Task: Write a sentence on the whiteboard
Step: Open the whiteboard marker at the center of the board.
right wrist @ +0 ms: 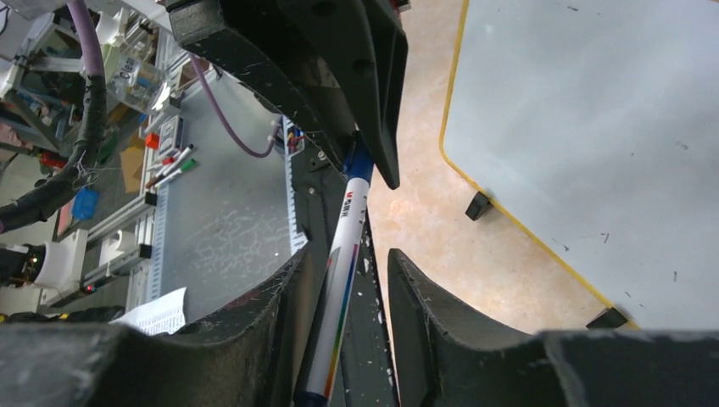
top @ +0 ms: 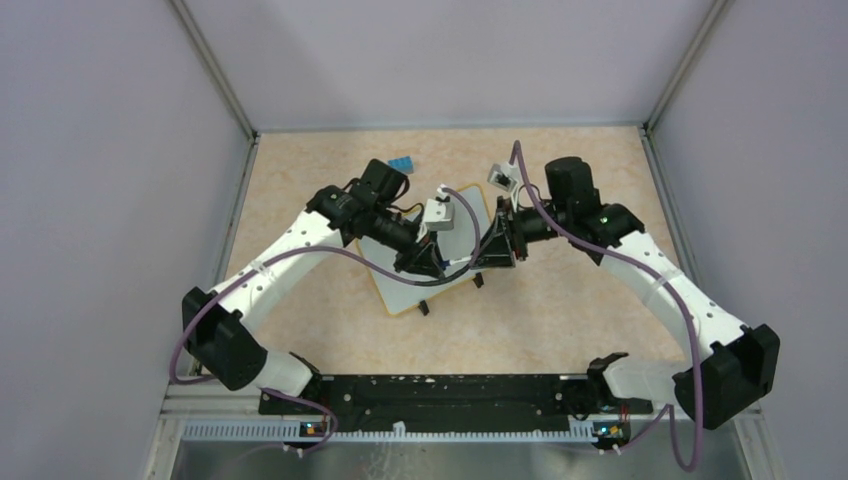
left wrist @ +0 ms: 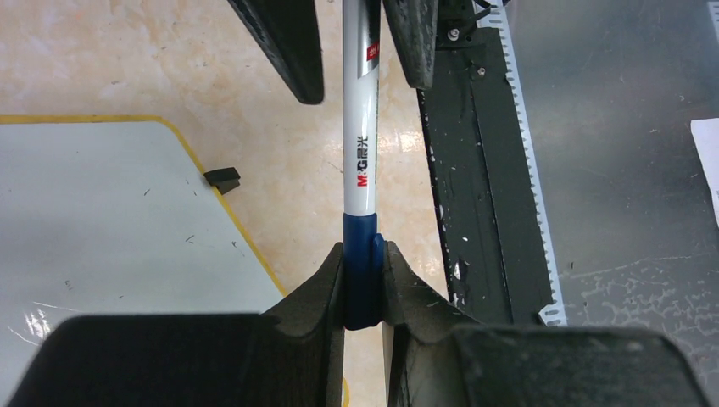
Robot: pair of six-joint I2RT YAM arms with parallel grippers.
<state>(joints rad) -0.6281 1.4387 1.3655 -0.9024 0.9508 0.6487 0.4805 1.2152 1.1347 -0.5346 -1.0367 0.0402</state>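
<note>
Left wrist view is showing the left gripper clamping the blue cap of the marker, whose long axis is running straight ahead into the right gripper. That gripper's jaws are standing apart around the white barrel, not pinching it. Farther off, the whiteboard is lying flat below and beside the marker, apparently blank. Uncapping is likely calling for a pull along that axis.
</note>
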